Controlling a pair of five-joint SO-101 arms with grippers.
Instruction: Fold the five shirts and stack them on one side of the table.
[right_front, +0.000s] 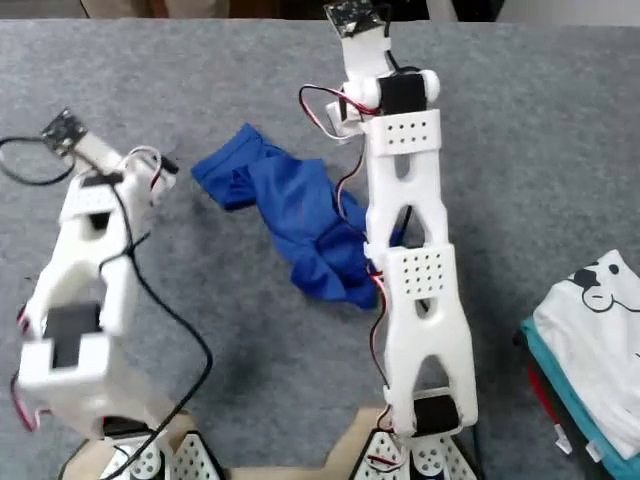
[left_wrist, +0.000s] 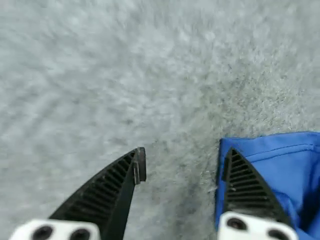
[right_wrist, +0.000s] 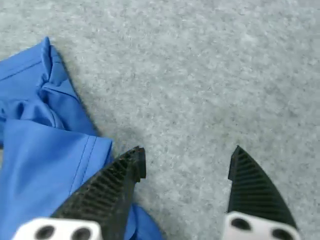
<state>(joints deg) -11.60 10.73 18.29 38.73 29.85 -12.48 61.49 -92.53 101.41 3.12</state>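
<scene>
I am holding my left gripper (left_wrist: 185, 155) just above the grey table covering (right_front: 520, 150), its fingers spread wide with nothing between them. One fingertip is hanging over the edge of the blue shirt (left_wrist: 280, 165), the other over bare covering. My right gripper (right_wrist: 189, 150) is gaping just as wide and is also holding nothing, with one finger over a hemmed edge of the blue shirt (right_wrist: 45, 150) and the other over the covering.

From above, the blue shirt (right_front: 290, 220) is lying crumpled near the middle of the table. Its long axis is running on a diagonal, from a narrower end at the far left, pointing toward my left arm (right_front: 80, 290), to a bunched end at the near right. My right arm (right_front: 410, 250) is stretching across that bunched end and hiding part of it.

At the table's right edge a stack of folded shirts is sitting well apart from the blue one, with a white printed shirt (right_front: 600, 330) on top and a teal layer (right_front: 560, 390) showing beneath.
</scene>
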